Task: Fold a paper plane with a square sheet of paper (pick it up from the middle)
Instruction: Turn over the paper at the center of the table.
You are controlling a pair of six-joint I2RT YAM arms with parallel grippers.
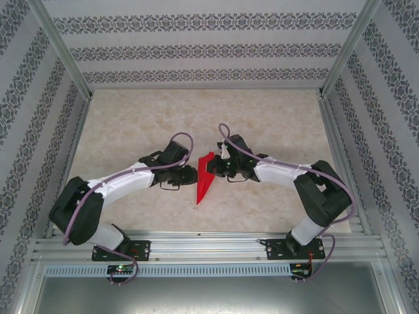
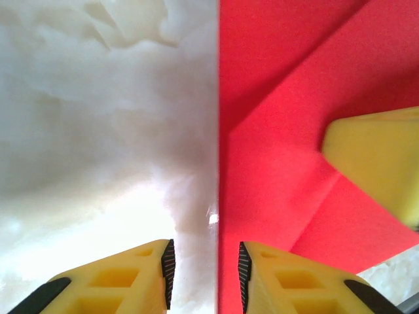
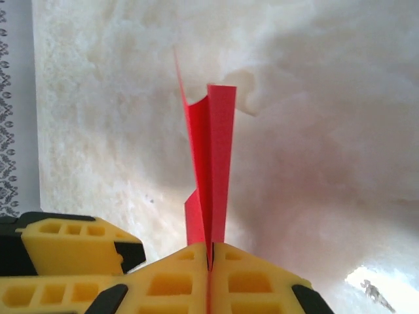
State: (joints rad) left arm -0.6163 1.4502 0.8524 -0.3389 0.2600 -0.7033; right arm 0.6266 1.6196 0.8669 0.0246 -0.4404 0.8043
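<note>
1. Left gripper [image 2: 206, 273]: jaws partly open, pads apart. The plane's straight edge runs up through the gap, and no clamping is visible.
2. Plane [image 1: 205, 176]: red, narrow, pointed, mid-table [image 1: 262, 118] between the two grippers, with its tip toward the near edge.
3. Right gripper [image 3: 209, 258]: fingers closed tight, pinching the plane's folded layers, which rise upright from the pads.

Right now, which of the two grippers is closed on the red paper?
The right gripper: its jaws are pressed together on the folded red paper. On the left gripper the jaws stand apart, the paper's edge between them.
</note>
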